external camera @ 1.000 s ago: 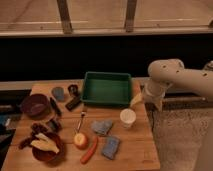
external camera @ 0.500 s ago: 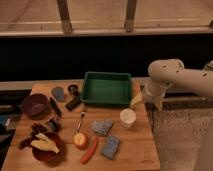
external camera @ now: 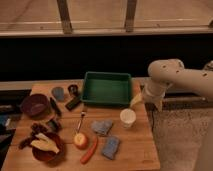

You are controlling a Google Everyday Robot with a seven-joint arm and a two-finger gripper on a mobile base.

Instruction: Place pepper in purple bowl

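**Pepper down front, bowl way over on the left**

The pepper [external camera: 90, 150] is lying tilted on the table [external camera: 142, 147] near the front edge. It's just beside a round fruit [external camera: 81, 141] on its left and a blue sponge [external camera: 111, 146] on its right. The purple bowl [external camera: 34, 105] sits well apart from it at the left edge. The gripper [external camera: 139, 99] hangs at the table's right side, by the green tray [external camera: 106, 87] and behind the white cup [external camera: 128, 118]. It's open.

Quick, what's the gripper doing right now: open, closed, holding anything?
Gripper: open, holding nothing; it is at the wooden table's right edge, apart from the long orange-red pepper.
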